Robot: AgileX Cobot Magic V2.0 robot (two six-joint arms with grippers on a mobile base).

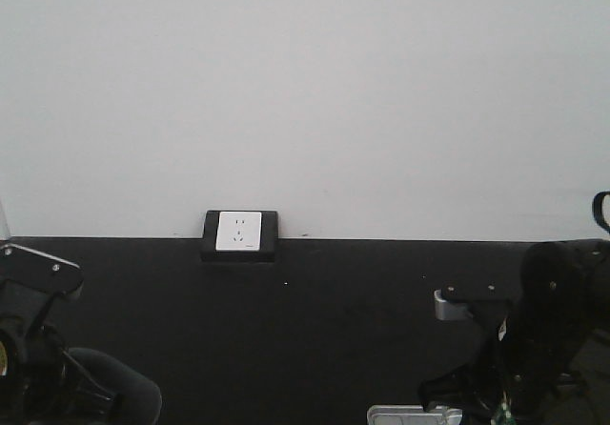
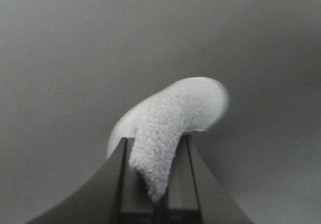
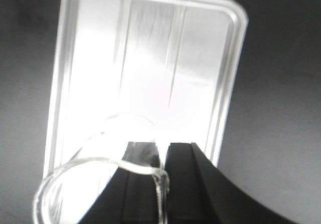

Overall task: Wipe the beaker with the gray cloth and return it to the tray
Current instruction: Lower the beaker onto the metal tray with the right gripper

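Black arms [image 1: 558,311], silver screwed brackets [image 1: 38,265], black wedge-shaped end effector fingers [image 3: 185,184]

The gray cloth [image 2: 170,128] is plain, beaker [image 3: 93,184] clear, tray [image 3: 150,58] silver.

My gray cloth [image 2: 168,123], nubby and bunched, sits pinched in the left gripper [image 2: 155,143]. The clear glass beaker [image 3: 100,176] (mouth toward my camera) is gripped by its wall in the right gripper [image 3: 164,148], shiny metal tray [image 3: 150,58] behind it.
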